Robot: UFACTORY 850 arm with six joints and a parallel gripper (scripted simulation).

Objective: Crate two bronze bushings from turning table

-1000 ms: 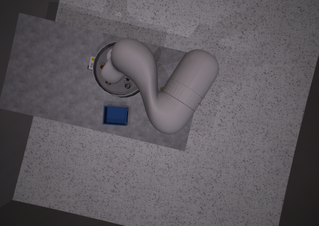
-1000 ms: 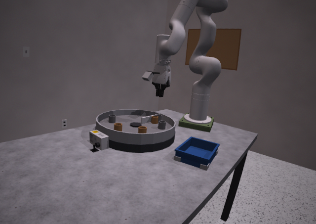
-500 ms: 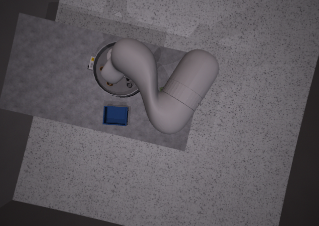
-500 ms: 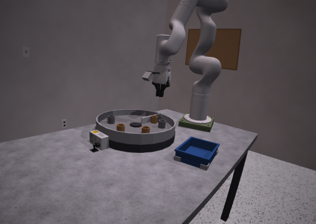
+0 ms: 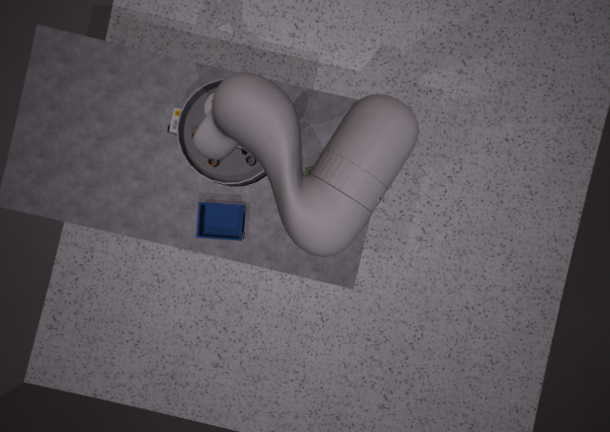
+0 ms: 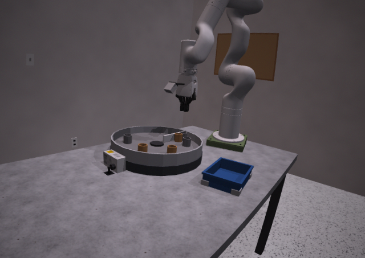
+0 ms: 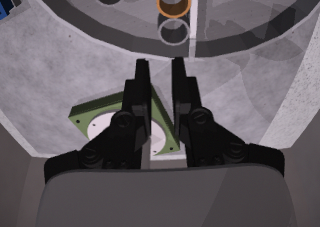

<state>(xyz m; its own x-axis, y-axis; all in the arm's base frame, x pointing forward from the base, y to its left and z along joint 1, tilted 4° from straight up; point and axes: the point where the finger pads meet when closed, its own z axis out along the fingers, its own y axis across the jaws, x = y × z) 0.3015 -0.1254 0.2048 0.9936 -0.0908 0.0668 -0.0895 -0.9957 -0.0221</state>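
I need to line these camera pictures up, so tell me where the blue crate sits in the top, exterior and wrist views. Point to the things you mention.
Top: the blue crate [image 5: 221, 220] [image 6: 228, 174] [image 7: 2, 10] is left of centre, below the turning table [image 5: 185, 142] [image 6: 159, 158] [image 7: 117, 46].
Exterior: lower right, right of the turning table.
Wrist: only a sliver at the upper left edge.
Shared landmark: the turning table's round rim.

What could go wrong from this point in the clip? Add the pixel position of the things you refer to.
The gripper [image 6: 184, 111] [image 7: 160, 75] hangs above the turning table [image 6: 155, 159] [image 7: 120, 46] with nothing between its narrowly parted fingers; descending without opening wider could knock a bushing.
One bronze bushing [image 6: 178, 137] [image 7: 173, 5] stands close to a grey bushing [image 7: 173, 32] and the white divider [image 6: 170, 137] [image 7: 193, 22], so a finger might catch either.
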